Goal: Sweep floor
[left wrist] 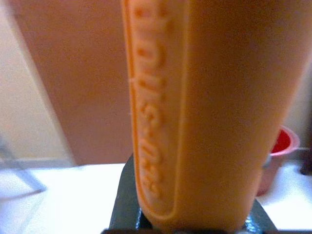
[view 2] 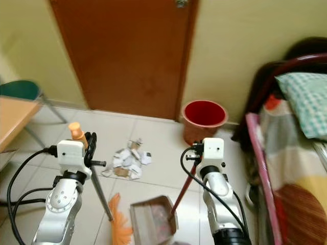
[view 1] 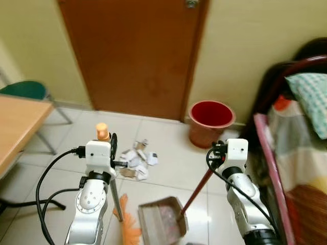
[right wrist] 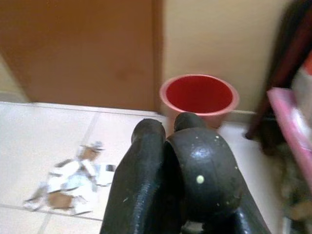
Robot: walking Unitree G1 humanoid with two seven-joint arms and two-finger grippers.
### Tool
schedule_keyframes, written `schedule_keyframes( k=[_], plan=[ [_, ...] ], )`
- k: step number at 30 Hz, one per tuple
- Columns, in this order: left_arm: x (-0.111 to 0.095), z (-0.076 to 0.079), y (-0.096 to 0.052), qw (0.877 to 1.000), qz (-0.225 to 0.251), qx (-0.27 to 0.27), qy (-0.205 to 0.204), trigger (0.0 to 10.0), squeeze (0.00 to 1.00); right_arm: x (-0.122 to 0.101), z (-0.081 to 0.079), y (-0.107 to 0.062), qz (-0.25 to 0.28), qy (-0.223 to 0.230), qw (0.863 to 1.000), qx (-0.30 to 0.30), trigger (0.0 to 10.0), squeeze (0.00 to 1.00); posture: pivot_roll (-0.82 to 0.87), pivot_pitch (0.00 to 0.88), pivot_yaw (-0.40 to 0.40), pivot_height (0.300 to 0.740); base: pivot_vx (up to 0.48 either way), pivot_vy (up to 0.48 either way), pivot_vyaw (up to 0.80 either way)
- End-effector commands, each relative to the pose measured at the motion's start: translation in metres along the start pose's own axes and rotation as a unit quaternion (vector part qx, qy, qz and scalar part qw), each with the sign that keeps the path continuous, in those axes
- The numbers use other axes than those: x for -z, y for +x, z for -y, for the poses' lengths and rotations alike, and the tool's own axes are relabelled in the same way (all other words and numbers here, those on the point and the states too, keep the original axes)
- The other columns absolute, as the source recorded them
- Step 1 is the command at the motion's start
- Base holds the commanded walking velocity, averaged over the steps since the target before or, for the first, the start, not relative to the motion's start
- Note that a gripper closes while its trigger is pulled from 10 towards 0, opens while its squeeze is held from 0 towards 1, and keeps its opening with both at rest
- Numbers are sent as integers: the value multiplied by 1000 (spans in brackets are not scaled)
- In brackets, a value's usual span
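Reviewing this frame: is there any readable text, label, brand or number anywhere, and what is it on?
Raised lettering runs along the orange broom handle held in the left gripper: too blurred and too close to read.
Scraps of paper on the floor: any print is too small to read.
Red bin, dustpan, door: no text seen.

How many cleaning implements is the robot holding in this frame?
2. A broom, orange handle top and bristles, in the left tool, on the left. A dustpan on the floor, its dark red handle held by the right tool. Others outside the frame can't be ruled out.
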State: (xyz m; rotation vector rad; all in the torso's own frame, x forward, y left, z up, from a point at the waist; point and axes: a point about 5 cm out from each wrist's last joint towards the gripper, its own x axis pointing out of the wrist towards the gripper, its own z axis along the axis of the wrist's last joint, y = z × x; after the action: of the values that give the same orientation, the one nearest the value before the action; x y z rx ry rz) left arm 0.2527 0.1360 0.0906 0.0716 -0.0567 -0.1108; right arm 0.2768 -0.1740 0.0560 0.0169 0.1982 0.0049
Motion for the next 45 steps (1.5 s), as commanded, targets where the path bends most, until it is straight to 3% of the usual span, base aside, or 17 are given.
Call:
schedule_keyframes(
  k=[1, 10, 19, 27, 35, 42, 45],
  plan=[
    [-6, -1, 2, 1000, 12, 0, -5, 10000, 0, -17, -5, 5, 35, -11, 999, -7, 10000, 0, -43, 25, -41, 740, 277, 0, -800],
    [-22, -2, 4, 999, 39, -5, 1, 10000, 0, -25, -4, 13, 51, -21, 998, -2, 10000, 0, -22, 30, -46, 740, 264, 0, -122],
    [-32, -4, 4, 998, 55, 0, 16, 10000, 0, -27, 7, 15, 60, -33, 997, 30, 10000, 0, -18, 27, -26, 740, 57, 0, 0],
    [-42, -4, 6, 996, 76, 7, 45, 10000, 0, -28, 8, 16, 68, -13, 997, 44, 10000, 0, -15, 28, -4, 740, 0, 0, 0],
    [-58, 10, 13, 992, 106, 50, 56, 10000, 0, -30, 24, 22, 61, -12, 991, 114, 10000, 0, -7, 31, -11, 740, 0, 0, 0],
    [-67, 10, 19, 987, 128, 66, 74, 10000, 0, -33, 27, 25, 64, -13, 991, 118, 10000, 0, -3, 44, -21, 740, 0, 0, 0],
    [-67, 4, 32, 984, 133, 69, 101, 10000, 0, -36, 29, 26, 68, -13, 990, 123, 10000, 0, -13, 56, -27, 740, 0, 0, 0]
  ],
)
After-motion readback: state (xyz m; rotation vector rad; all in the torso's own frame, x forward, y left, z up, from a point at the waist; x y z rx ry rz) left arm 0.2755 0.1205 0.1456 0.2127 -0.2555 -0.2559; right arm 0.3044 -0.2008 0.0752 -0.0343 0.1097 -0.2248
